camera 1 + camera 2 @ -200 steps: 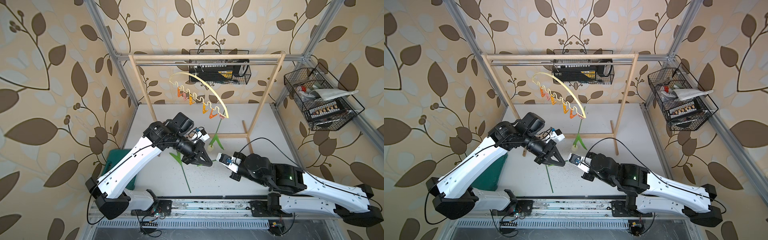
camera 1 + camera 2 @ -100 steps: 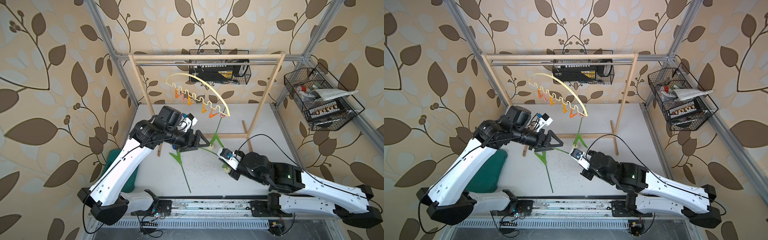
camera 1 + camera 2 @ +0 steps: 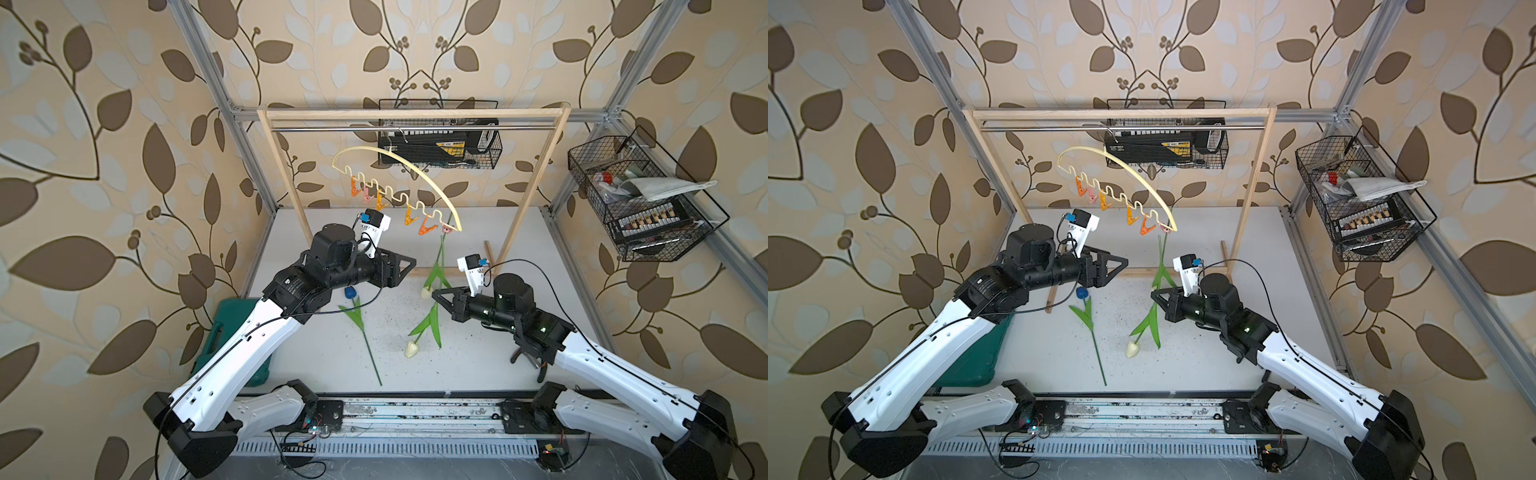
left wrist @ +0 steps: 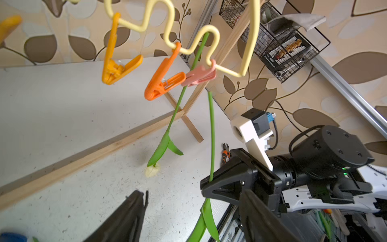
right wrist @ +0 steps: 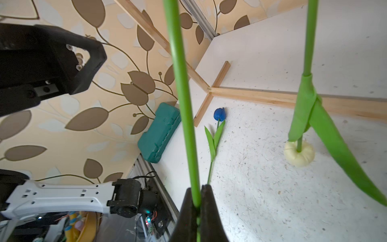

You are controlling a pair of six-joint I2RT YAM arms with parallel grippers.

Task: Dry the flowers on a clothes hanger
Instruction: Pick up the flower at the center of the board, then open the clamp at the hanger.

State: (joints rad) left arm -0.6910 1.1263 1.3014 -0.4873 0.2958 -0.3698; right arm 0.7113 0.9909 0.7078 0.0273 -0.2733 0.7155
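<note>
1. Flowers: one cream tulip (image 4: 178,104) hangs head-down from the pink clip (image 4: 201,76) at the end of the clothes hanger (image 4: 250,33), up and ahead of my right gripper (image 5: 196,207). A second cream tulip (image 5: 181,83) is pinched mid-stem in that gripper's pressed-together jaws. Its top end is free just under the clips and its head dangles below. The blue tulip (image 5: 219,114) lies flat on the table, down behind my left gripper (image 3: 409,266).
2. Left gripper: jaws spread, holding nothing, facing the right one. An empty orange clip (image 4: 161,88) sits just above it, beside the pink.
3. Risks, my read: the hanger hangs loose by its hook, so pushing a clip could swing it and shake the hung tulip out. The thin stem may flex past the clip mouth or slide in the pinch. The two stems are close, so their leaves could tangle.
4. Surface: white table (image 3: 469,365), speckled with dark grit. Room: wooden rack (image 3: 411,113), wire baskets (image 3: 615,232), a green case (image 3: 224,328) beyond the left arm, leaf-patterned walls.
</note>
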